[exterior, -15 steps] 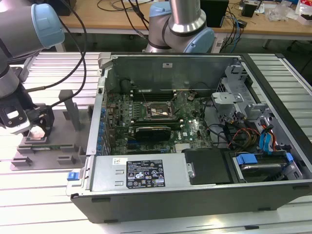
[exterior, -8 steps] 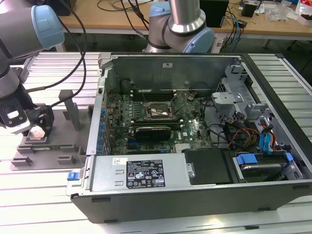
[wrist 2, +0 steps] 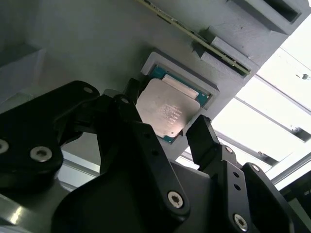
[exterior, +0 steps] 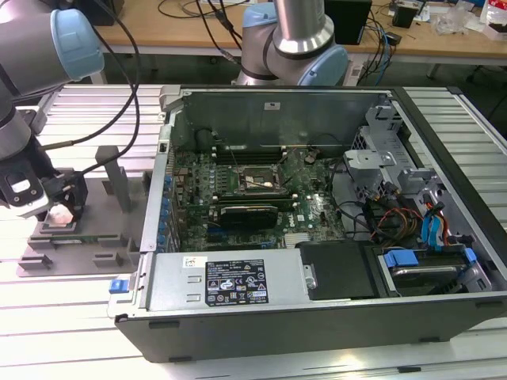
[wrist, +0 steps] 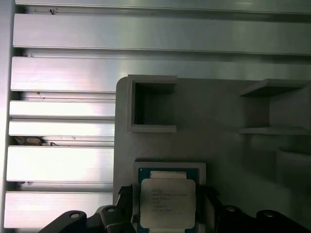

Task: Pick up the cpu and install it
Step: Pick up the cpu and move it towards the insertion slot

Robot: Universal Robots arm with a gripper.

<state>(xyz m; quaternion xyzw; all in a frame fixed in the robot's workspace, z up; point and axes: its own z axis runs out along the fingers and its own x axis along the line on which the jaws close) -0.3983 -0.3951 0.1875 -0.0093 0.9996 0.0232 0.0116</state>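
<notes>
1. The end effector [exterior: 59, 207] is down over the grey fixture tray [exterior: 95, 237]. The tray sits on the bench [exterior: 71, 324] at roughly 9 o'clock from the open computer case [exterior: 317, 309] in the exterior view
2. The cpu [wrist: 167, 204] lies flat in its square pocket on that tray, silvery plate up, as both wrist views show
3. The jaws are wide, with one of the fingers [wrist 2: 201, 133] on each side of the chip, just beside it. I can't see them squeezing it, so I'd call it straddled, not grabbed
4. Progress-wise it's early days imo: the approach looks done, but the cpu isn't gripped or lifted
5. The socket [exterior: 257, 180] on the motherboard is well apart, around 3 o'clock from the end effector, so the whole install part is left to do
</notes>
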